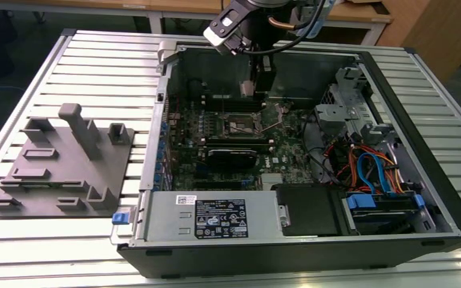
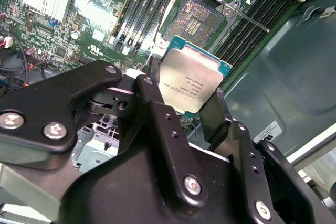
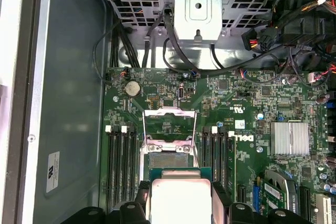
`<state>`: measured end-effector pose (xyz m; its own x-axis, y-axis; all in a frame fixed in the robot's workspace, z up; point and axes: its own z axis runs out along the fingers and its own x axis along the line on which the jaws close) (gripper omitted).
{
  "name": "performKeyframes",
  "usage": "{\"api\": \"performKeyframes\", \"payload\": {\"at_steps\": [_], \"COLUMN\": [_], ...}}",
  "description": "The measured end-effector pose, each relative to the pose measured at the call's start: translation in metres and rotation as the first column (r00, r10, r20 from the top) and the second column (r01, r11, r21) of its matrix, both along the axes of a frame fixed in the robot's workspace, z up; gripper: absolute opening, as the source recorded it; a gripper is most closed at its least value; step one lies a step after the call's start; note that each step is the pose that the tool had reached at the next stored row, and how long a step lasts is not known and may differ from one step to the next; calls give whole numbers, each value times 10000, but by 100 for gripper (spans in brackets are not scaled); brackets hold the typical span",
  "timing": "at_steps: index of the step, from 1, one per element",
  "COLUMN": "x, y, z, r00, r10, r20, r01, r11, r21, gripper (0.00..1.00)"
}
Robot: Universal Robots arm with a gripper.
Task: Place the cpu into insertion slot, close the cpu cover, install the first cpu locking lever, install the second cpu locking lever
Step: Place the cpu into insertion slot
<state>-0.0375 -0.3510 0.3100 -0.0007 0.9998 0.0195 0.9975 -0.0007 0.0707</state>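
The cpu [image 2: 191, 80], a small square chip with a pale metal face, sits clamped between the black fingers [image 2: 152, 85] of my gripper [image 2: 186, 94]. It hangs a short way above the motherboard, near the open insertion slot [image 2: 199, 20], whose contact field lies bare. In the first wrist view the cpu [image 3: 181, 199] is just short of the slot [image 3: 169, 148], and the cpu cover [image 3: 169, 112], a thin metal frame, is swung open beyond it. A locking lever [image 2: 251, 20] juts out beside the slot. From outside, the gripper [image 1: 252, 89] hovers inside the case behind the socket [image 1: 239, 125].
Memory slots [image 3: 122, 153] flank the socket on both sides. A long black block [image 1: 230, 157] lies in front of it. A drive cage [image 1: 338, 108] and cable bundles [image 1: 371, 168] fill the case on the exterior view's right. A grey fixture [image 1: 62, 162] rests on the slatted table.
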Motion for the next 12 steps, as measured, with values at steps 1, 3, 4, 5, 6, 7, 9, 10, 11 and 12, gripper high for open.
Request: {"api": "performKeyframes", "payload": {"at_steps": [1, 3, 4, 5, 6, 7, 9, 10, 11, 12], "x": [0, 0, 0, 0, 0, 0, 1, 1, 3, 3], "y": [0, 0, 0, 0, 0, 0, 0, 0, 0, 0], "z": [0, -2, -4, -9, -18, -32, -68, -86, -104, -122], "r00": [10000, 10000, 10000, 10000, 10000, 10000, 10000, 10000, 10000, 10000], "r10": [0, 0, 0, 0, 0, 0, 0, 0, 0, 0], "r20": [0, 0, 1, 2, 2, 0, 0, -1, -1, -3], "r01": [0, 0, 0, 0, 0, 0, 0, 0, 0, 0], "r11": [10000, 10000, 10000, 10000, 10000, 10000, 10000, 10000, 10000, 10000], "r21": [0, 1, 1, 4, 3, 0, 0, 0, 0, 0], "gripper": [54, 54, 54, 54, 54, 54, 54, 54, 54, 54]}}
